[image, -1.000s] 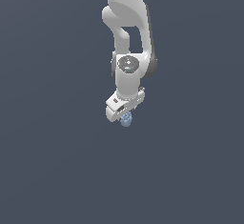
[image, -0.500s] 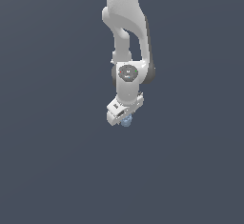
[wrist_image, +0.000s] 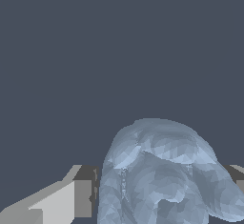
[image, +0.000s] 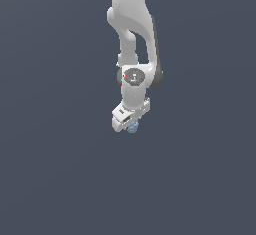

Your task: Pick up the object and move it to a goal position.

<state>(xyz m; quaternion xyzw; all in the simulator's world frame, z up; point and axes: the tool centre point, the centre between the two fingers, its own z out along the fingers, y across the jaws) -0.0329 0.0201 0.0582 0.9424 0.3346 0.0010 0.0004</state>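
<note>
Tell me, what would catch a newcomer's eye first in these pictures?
A white robot arm hangs down from the top middle of the exterior view against a plain dark grey-blue backdrop. At its tip, the gripper has its jaws closed on a tiny pale blue lump. In the wrist view that lump looms large and bumpy.

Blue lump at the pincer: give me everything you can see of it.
The lump is pale blue, bumpy and rounded, with a faceted, slightly translucent-looking surface. In the exterior view it is a tiny blob at the tip of the white pincer, far smaller than it. The wrist view shows it between two fingers, apparently gripped.
</note>
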